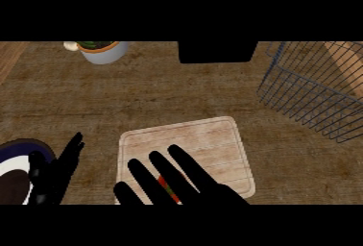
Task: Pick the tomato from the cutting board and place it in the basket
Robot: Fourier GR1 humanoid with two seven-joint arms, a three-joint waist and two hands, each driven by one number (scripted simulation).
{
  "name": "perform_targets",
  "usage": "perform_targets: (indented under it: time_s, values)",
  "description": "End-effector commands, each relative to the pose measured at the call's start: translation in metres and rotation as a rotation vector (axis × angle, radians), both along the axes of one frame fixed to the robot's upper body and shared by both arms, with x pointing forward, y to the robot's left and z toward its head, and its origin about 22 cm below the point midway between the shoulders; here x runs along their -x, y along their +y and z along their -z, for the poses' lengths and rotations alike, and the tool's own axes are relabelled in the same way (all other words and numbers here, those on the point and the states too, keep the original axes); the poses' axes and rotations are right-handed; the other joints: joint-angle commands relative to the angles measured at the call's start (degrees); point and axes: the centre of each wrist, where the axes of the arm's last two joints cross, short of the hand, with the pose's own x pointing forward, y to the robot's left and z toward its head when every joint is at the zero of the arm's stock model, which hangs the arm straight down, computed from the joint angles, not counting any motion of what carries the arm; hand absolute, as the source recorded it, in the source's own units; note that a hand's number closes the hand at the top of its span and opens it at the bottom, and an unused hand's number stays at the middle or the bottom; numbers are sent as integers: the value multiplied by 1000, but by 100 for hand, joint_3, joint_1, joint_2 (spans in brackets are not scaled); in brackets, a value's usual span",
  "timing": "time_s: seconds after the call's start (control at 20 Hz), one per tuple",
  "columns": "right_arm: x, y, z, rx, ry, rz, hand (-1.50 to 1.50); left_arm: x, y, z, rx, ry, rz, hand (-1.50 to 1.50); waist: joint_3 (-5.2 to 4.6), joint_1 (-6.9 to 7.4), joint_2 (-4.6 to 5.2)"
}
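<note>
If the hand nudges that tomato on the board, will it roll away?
Probably: the cutting board looks flat and rimless. The tomato is mostly hidden under the right hand, so its roundness is unclear. Its skin may be slippery.

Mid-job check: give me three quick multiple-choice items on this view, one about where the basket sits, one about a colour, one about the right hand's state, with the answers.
1. Where is the wire basket?
A. upper right of the counter
B. lower left
C. on the cutting board

2. What colour shows between the right hand's fingers?
A. blue
B. red with some green
C. white

3. How is the right hand?
A. curled into a fist at the basket
B. out of view
C. fingers spread, over the cutting board's near part

Answers:
1 A, its dark wire walls stand at the upper right.
2 B, the tomato peeks through there as a red and green patch.
3 C, straight fingers fan over the pale cutting board.

The left hand rests at lower left beside a plate.
</note>
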Motion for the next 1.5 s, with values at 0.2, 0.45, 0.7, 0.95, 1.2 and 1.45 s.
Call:
perform_targets:
  time_s: [0.2, 0.45, 0.7, 0.95, 1.2, 1.45]
  values:
    - [7, 15, 36, 67, 13, 159, -150, 16, 1, 23, 19, 121, -17, 0, -68, 86, 79]
    - [-4, 25, 62, 133, 5, 190, -150, 11, 6, 19, 1, 122, -2, 0, -67, 112, 98]
    - [4, 30, 89, 144, 22, 195, -150, 17, 1, 34, 5, 117, -3, 0, -69, 98, 102]
    - [-7, 20, 96, 119, 13, 201, -150, -2, 9, 13, 15, 110, -8, 0, -62, 115, 112]
    - [-20, 30, 116, 128, 6, 229, -150, 16, 6, 26, 1, 112, 9, 0, -63, 166, 115]
    - [-28, 36, 112, 105, 6, 222, -150, 1, 0, 32, 12, 127, -4, 0, -65, 135, 125]
